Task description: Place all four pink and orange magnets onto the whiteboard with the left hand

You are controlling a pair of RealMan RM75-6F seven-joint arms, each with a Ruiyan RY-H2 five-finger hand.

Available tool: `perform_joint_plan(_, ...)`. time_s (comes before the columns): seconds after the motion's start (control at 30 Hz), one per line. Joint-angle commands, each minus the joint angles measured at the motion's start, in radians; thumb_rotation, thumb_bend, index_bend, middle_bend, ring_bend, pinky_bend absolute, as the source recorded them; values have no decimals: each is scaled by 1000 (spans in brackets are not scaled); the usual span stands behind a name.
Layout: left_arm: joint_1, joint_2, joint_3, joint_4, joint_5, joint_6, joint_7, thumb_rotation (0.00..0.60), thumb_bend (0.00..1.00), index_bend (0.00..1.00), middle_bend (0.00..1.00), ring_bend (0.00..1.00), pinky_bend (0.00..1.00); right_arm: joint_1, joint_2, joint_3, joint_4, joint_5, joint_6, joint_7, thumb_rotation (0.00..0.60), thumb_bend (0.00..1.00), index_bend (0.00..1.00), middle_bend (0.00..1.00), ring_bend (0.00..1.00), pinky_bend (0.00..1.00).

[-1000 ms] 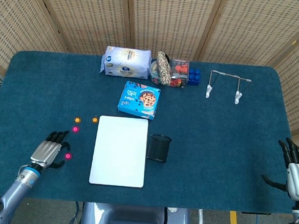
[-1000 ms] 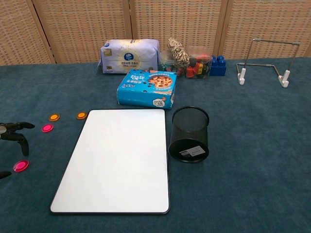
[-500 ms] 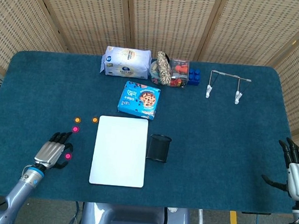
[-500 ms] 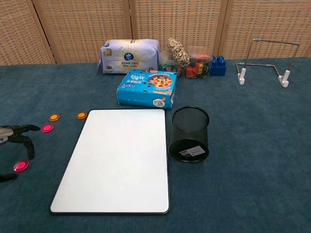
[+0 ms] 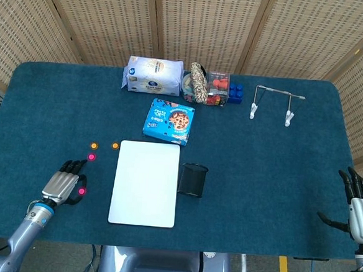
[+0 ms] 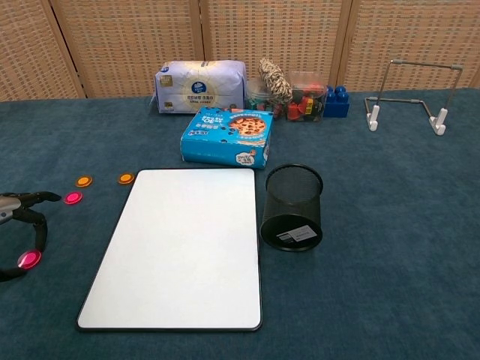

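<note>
My left hand arches over the near pink magnet, fingers curled around it but grip unclear, other pink magnet and two orange magnets left of the bare whiteboard; right hand spread, holding nothing.

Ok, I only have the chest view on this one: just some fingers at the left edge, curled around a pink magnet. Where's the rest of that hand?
Observer: The head view shows the whole left hand, back up, over the near-left part of the table. The pink magnet lies beside it, toward the whiteboard.
Operator: And the right hand? I see none.
Observer: The right hand is at the table's near-right edge, its fingers apart, holding nothing.
</note>
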Motion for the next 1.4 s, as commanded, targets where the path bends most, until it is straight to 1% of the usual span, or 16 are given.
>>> perform_joint_plan(0.03,-2,12,-5,-20,1,6,-1,600,335,523,0,0,0,0,0,0,-1,0,0,1,600,53,0,0,0,0)
perform_joint_plan(0.23,-21,51,-22,-114,18,22,24,600,335,523,0,0,0,-1,1,0,-2,1,-1,5,600,53,0,0,0,0)
perform_joint_plan(0.37,-51,51,-34,-187,20,15,78,600,333,523,0,0,0,-1,2,0,-2,1,-2,6,600,53,0,0,0,0)
perform_joint_plan(0.5,-98,12,-42,-248,4,-17,165,600,327,524,0,0,0,0,3,1,-1,4,-4,8,600,53,0,0,0,0)
perform_joint_plan(0.6,-125,-21,-43,-263,-23,-33,220,600,325,523,0,0,0,0,4,1,-1,6,-6,10,600,53,0,0,0,0)
perform_joint_plan(0.67,-149,-50,-38,-270,-42,-51,264,600,307,520,0,0,0,1,4,2,-1,8,-9,10,600,53,0,0,0,0)
perform_joint_plan(0.73,-163,-65,-36,-275,-51,-63,276,600,258,445,0,0,0,1,4,2,0,10,-10,9,600,53,0,0,0,0)
perform_joint_plan(0.77,-169,-72,-39,-275,-55,-60,280,600,225,372,0,0,0,1,4,2,-1,11,-12,9,600,53,0,0,0,0)
perform_joint_plan(0.8,-172,-77,-42,-272,-57,-54,284,600,203,308,0,0,0,1,4,2,-1,12,-12,9,600,53,0,0,0,0)
perform_joint_plan(0.87,-179,-84,-53,-257,-59,-37,293,600,191,277,0,0,0,1,5,2,-2,14,-14,8,600,53,0,0,0,0)
perform_joint_plan(1.0,-201,-66,-101,-221,-87,-37,253,600,208,275,0,0,0,1,7,1,-5,14,-16,11,600,53,0,0,0,0)
perform_joint_plan(1.17,-239,-23,-176,-143,-158,-60,196,600,252,276,0,0,0,3,7,1,-3,14,-20,9,600,53,0,0,0,0)
perform_joint_plan(1.23,-252,-15,-194,-111,-190,-76,181,600,264,282,0,0,0,4,7,1,-4,16,-23,10,600,53,0,0,0,0)
perform_joint_plan(1.3,-271,-16,-213,-53,-234,-97,167,600,284,302,0,0,0,6,10,0,-8,18,-31,18,600,53,0,0,0,0)
perform_joint_plan(1.4,-293,-41,-221,35,-272,-122,150,600,298,331,0,0,0,8,12,0,-7,19,-38,18,600,53,0,0,0,0)
